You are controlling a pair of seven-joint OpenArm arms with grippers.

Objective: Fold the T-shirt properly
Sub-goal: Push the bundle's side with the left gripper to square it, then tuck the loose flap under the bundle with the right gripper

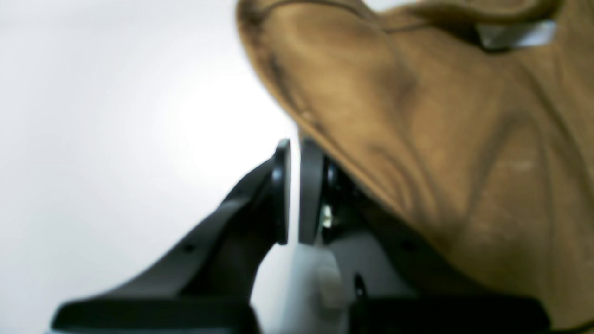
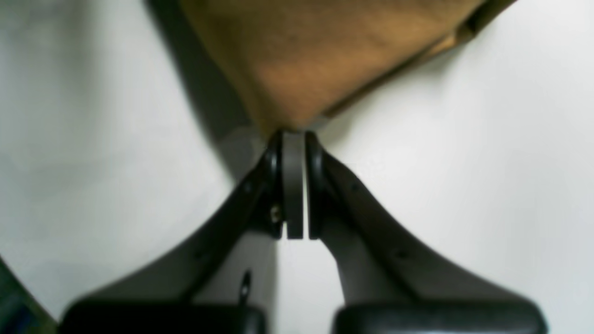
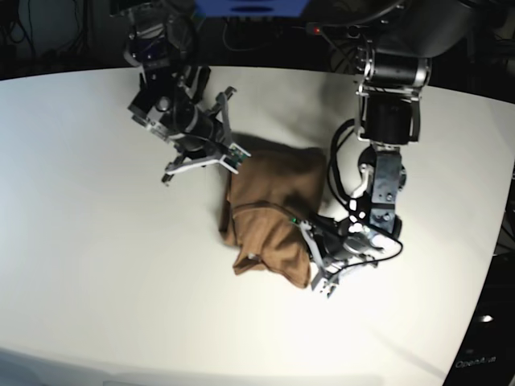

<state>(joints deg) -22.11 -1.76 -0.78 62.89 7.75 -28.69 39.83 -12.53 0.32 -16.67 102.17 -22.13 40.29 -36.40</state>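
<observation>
The tan-brown T-shirt [image 3: 273,205] lies bunched and creased in the middle of the white table [image 3: 96,233]. My right gripper [image 3: 234,158] meets its upper left corner; in the right wrist view the right gripper [image 2: 293,134] is shut, and a point of the T-shirt [image 2: 315,55] runs straight into the fingertips. My left gripper [image 3: 315,277] is at the shirt's lower right edge. Seen from the left wrist, the left gripper [image 1: 293,143] has its pads almost together, and the T-shirt [image 1: 441,139] drapes over one finger with its hem at the tips.
Both arms reach in from the far side of the table. Dark equipment, cables and a blue box [image 3: 249,6] stand behind the table's back edge. The table's rounded right edge [image 3: 483,265] drops to a dark floor.
</observation>
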